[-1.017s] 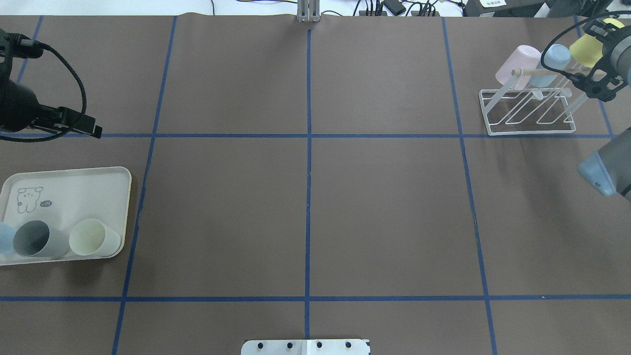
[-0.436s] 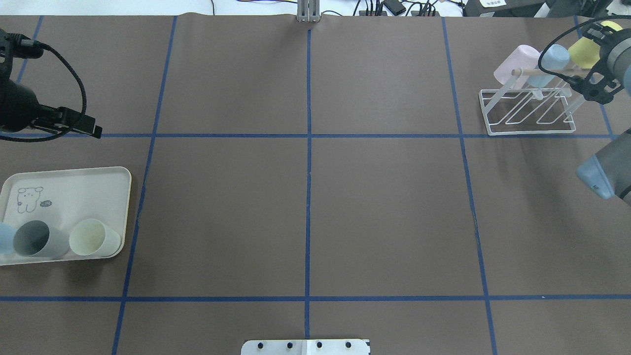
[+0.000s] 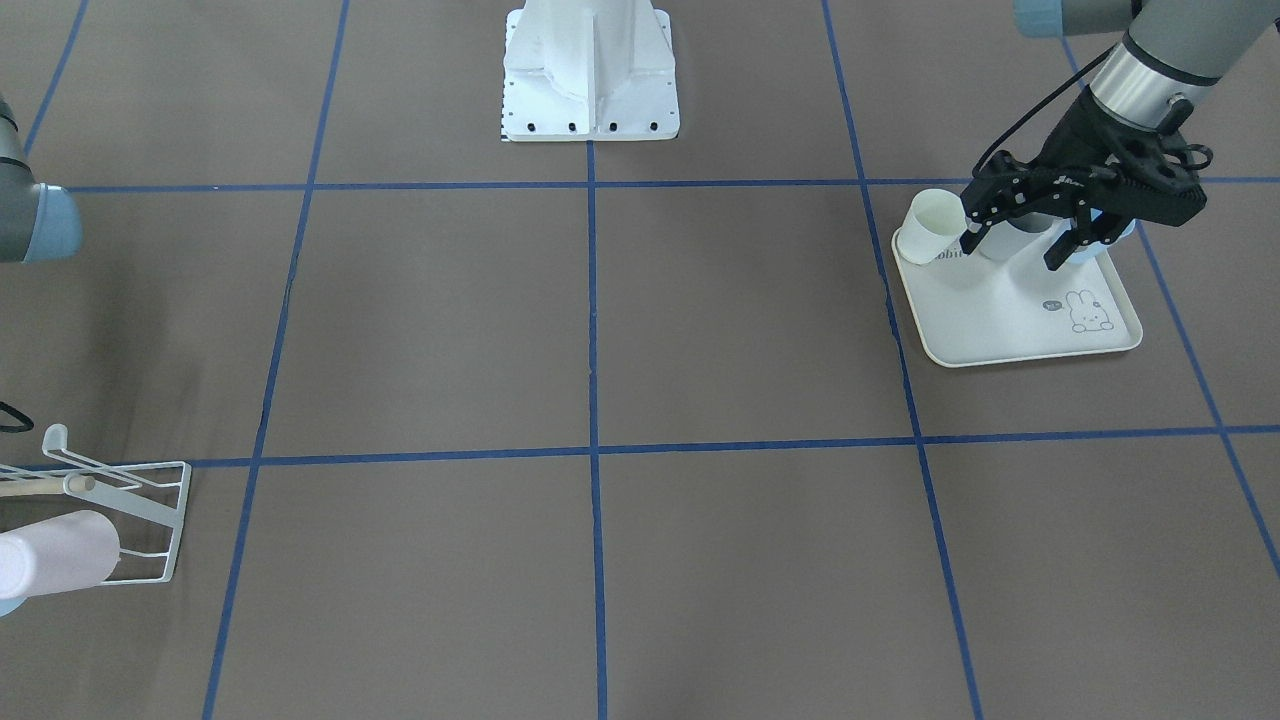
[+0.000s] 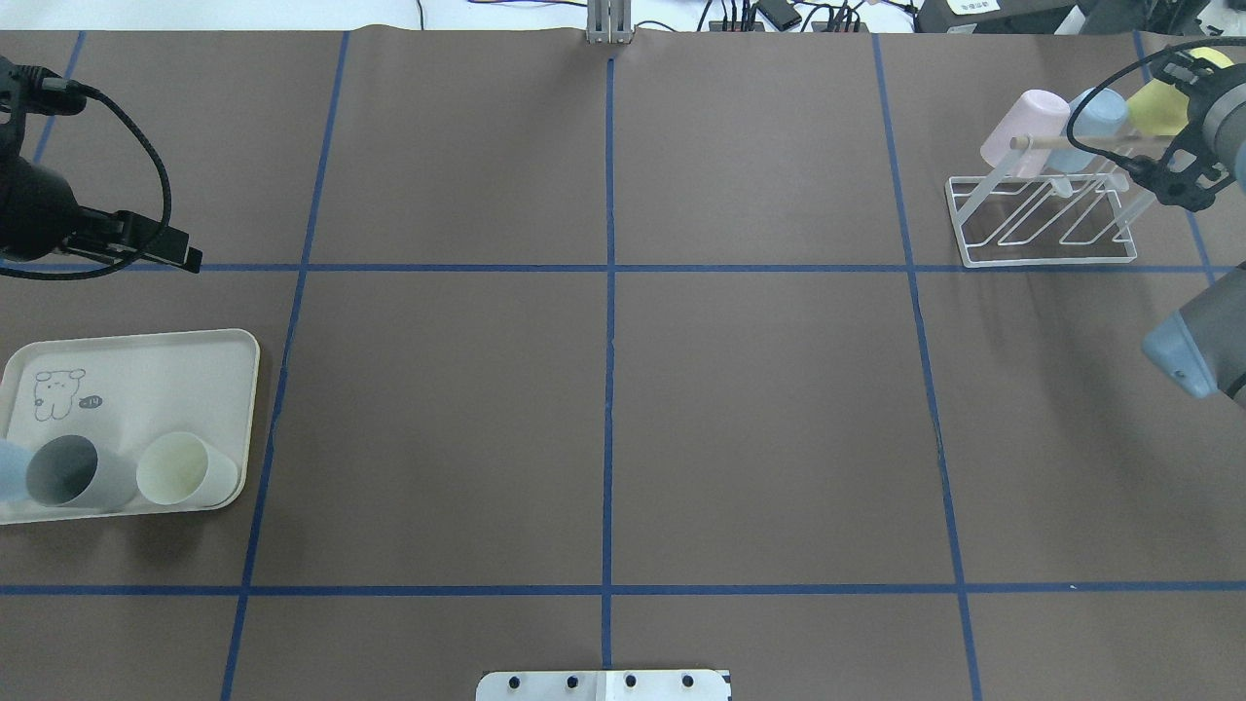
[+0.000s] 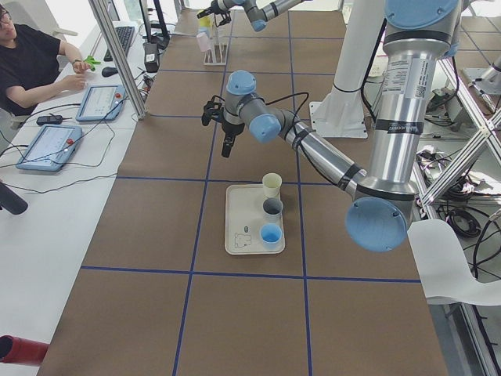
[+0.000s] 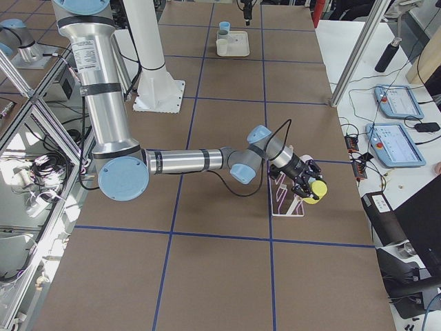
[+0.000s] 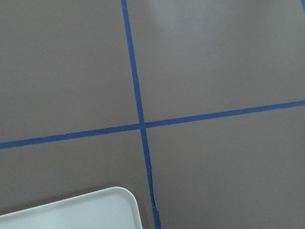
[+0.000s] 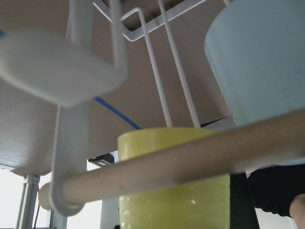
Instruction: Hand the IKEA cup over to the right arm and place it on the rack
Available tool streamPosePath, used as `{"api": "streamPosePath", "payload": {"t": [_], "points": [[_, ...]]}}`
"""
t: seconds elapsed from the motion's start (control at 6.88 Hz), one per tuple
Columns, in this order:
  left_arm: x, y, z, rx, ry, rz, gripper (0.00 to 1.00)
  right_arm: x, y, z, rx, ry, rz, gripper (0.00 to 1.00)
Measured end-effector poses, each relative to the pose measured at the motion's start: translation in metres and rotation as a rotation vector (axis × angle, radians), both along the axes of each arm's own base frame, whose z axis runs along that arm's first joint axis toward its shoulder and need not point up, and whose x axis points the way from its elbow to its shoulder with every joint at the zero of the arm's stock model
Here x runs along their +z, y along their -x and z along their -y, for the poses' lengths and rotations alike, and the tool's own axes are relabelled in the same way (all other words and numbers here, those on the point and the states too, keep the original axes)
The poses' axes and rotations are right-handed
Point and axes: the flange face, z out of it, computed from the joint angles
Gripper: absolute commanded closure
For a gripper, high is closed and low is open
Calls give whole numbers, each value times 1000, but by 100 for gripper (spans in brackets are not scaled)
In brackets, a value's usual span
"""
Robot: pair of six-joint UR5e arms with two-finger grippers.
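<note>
Right gripper (image 6: 309, 185) clamped on yellow plastic cup (image 6: 318, 191), at end of white wire rack (image 4: 1049, 259) | left gripper (image 3: 1020, 240) spread, empty | cup seems light, stiff, slippery (take side wall, not rim)

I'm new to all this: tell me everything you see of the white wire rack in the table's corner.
The white wire rack stands on the brown table near its far right corner. It looks like thin coated metal: a rectangular base, slanted prongs with rounded flat tips, and a pale wooden rod across the top. A pink cup and a light blue cup hang on prongs. The right gripper holds a yellow cup by the rod; contact is unclear.
</note>
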Motion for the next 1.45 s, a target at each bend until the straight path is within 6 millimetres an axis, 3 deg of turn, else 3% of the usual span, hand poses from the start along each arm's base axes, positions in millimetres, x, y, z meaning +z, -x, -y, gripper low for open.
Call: {"api": "streamPosePath", "payload": {"t": [0.15,0.29,0.58,1.16,1.45], "points": [[0,0,0,0,0,0,0,3,1,0,1,-8,-5,69],[-1,0,0,-1,0,-1,0,2,5,0,-7,-18,-27,42],[-1,0,0,-1,-1,-2,0,-3,10,1,-29,-41,-83,2],[-1,0,0,0,0,-1,0,-9,12,2,-34,-56,-89,1],[-1,0,0,-1,-1,-1,0,-38,11,1,-31,-100,-57,1]]}}
